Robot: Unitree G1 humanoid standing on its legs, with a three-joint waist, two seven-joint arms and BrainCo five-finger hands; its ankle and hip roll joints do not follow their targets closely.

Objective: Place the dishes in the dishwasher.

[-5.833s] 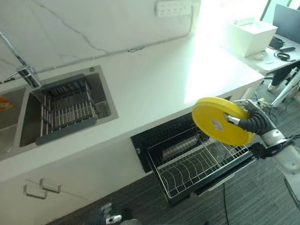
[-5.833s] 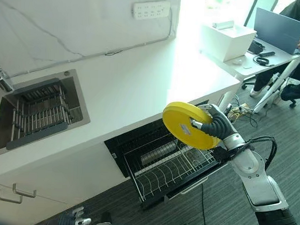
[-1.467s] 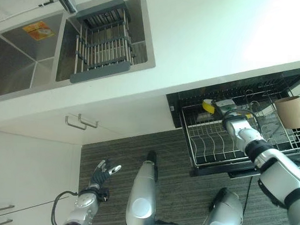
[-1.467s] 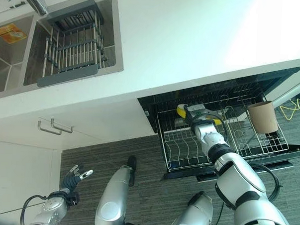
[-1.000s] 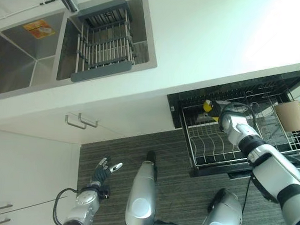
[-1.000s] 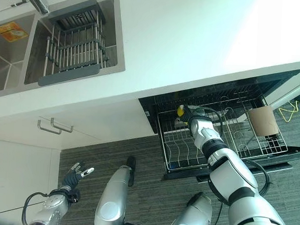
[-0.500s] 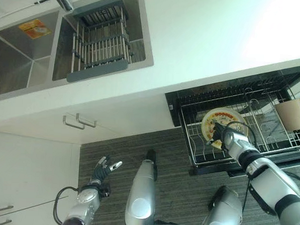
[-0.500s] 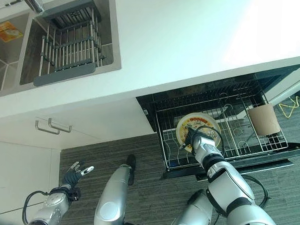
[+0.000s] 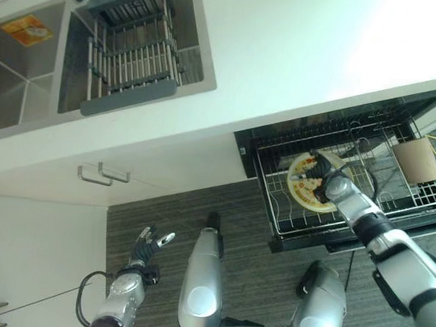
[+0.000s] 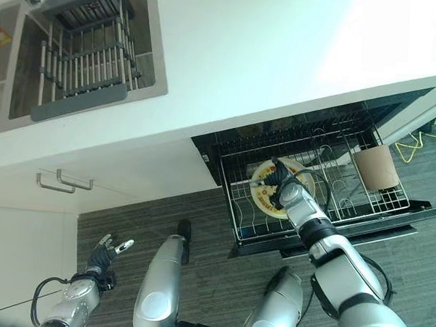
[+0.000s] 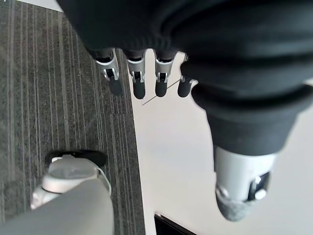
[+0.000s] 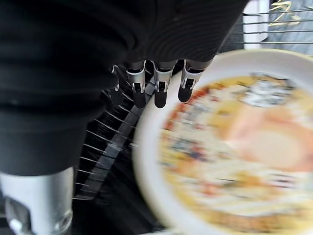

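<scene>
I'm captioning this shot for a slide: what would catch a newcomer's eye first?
The plate with its colourful pattern, lying in the pulled-out dishwasher rack under the white counter, with the right hand over it, fingers straight. Next, the brown cup at the rack's far right end. The left hand hangs open over the grey floor.

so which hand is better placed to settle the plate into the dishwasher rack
The right hand. It is already over the plate in the pulled-out dishwasher rack, fingers straight beside the plate's rim. The left hand hangs open low over the floor by the cabinets, well away from the rack.
</scene>
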